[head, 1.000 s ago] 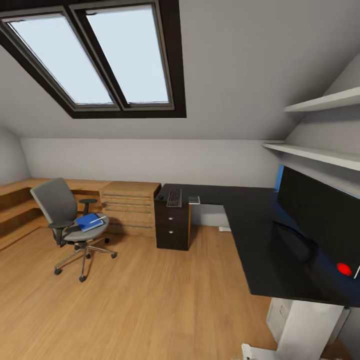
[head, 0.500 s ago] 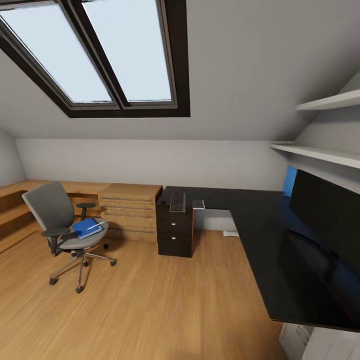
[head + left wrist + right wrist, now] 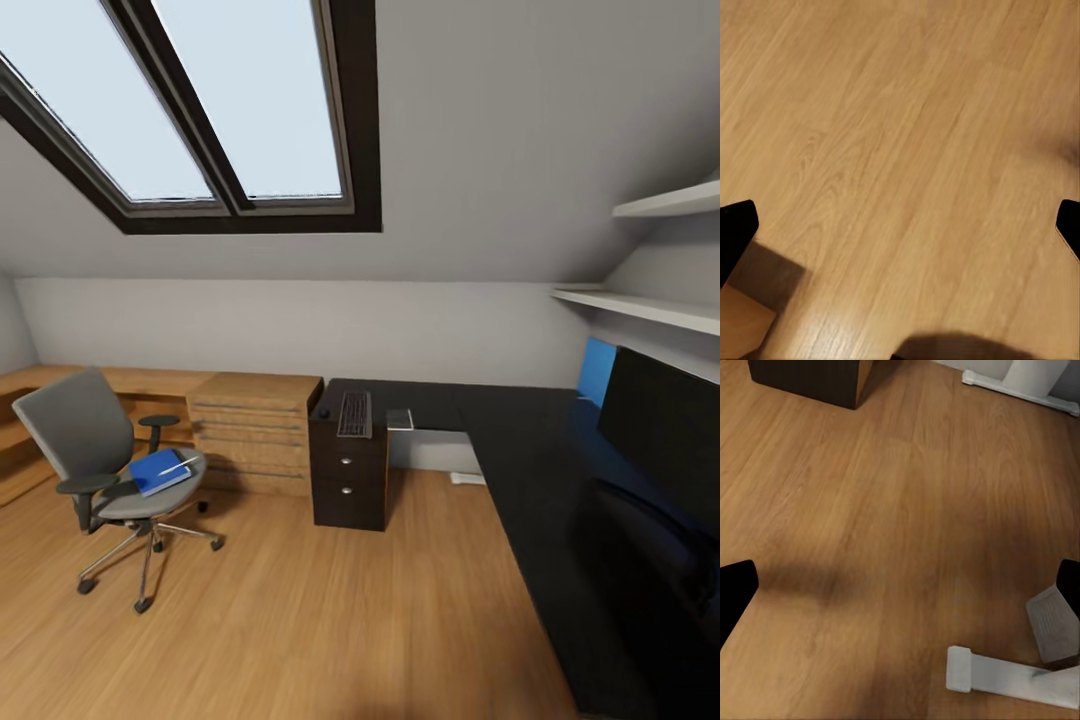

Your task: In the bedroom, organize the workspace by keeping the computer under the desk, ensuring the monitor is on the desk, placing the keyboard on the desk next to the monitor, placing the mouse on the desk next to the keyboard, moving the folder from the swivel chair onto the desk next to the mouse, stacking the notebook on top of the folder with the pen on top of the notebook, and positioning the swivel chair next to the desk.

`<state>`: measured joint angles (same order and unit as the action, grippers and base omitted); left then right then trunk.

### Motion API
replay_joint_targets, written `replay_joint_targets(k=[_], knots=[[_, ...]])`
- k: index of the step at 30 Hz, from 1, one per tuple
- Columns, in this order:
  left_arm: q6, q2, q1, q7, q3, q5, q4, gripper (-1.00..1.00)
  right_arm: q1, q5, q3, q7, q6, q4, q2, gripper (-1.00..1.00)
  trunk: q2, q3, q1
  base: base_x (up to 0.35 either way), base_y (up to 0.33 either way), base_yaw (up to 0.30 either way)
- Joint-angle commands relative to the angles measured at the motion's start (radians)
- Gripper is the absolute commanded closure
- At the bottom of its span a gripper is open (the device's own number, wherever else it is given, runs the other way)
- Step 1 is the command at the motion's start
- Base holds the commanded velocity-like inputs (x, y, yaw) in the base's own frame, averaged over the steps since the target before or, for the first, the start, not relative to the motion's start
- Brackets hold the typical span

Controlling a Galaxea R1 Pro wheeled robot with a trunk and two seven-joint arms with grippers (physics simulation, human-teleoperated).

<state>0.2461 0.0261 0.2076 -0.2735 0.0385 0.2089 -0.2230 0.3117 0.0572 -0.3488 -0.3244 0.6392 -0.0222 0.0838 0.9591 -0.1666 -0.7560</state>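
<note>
The swivel chair (image 3: pixel 92 455) stands on the floor at the left, apart from the desk (image 3: pixel 500 425). The blue folder (image 3: pixel 156 472) lies on its seat with the white pen (image 3: pixel 178 464) on top. On the desk's far end lie the keyboard (image 3: pixel 354 413), the mouse (image 3: pixel 323 412) to its left and the grey notebook (image 3: pixel 399 418) to its right. The monitor (image 3: pixel 665 430) stands on the desk's right wing. A pale vented box (image 3: pixel 1055 624), apparently the computer, sits on the floor. My left gripper (image 3: pixel 900 232) and right gripper (image 3: pixel 900 585) hang open over bare floor.
A black drawer unit (image 3: pixel 348 478) sits under the desk's far end, beside a light wooden dresser (image 3: pixel 255 430). White shelves (image 3: pixel 650 305) run along the right wall above the monitor. A white desk foot (image 3: pixel 1009 676) lies near the right gripper. Wooden floor spreads between chair and desk.
The whole head view has shifted, so the camera moved: the chair sits lower left now, the desk lower right, and the monitor's red dot and the white desk leg left the picture. Nothing itself moved.
</note>
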Motion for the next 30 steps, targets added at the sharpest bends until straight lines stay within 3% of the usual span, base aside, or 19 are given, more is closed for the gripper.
replay_joint_targets(k=[1, 21, 23, 25, 30], knots=[[0.004, 0.000, 0.001, -0.003, 0.004, 0.007, 0.001, -1.00, 0.001, 0.006, -0.009, -0.004, 0.004, -0.002, 0.001, -1.00, 0.001, -0.001, -0.001, 0.330, 0.000, 0.000], [0.001, -0.001, 0.001, -0.003, 0.006, 0.007, -0.001, -1.00, 0.001, 0.010, -0.005, -0.006, 0.008, 0.000, 0.002, -1.00, 0.001, -0.001, -0.001, 0.330, 0.000, 0.000], [0.001, -0.002, 0.001, -0.004, 0.007, 0.008, -0.006, -1.00, 0.002, 0.010, -0.002, -0.008, 0.014, 0.047, 0.005, -1.00, 0.001, -0.001, -0.001, 0.330, 0.000, 0.000], [-0.013, -0.003, 0.002, -0.006, 0.007, 0.010, -0.026, -1.00, 0.003, 0.014, 0.002, -0.006, 0.012, 0.204, 0.016, -1.00, 0.001, -0.001, -0.001, 0.330, 0.000, 0.000], [-0.101, -0.008, 0.002, -0.004, 0.004, 0.013, -0.047, -1.00, 0.004, 0.015, 0.013, -0.004, 0.015, 0.274, 0.024, -1.00, 0.001, -0.001, -0.001, 0.331, 0.000, 0.000]])
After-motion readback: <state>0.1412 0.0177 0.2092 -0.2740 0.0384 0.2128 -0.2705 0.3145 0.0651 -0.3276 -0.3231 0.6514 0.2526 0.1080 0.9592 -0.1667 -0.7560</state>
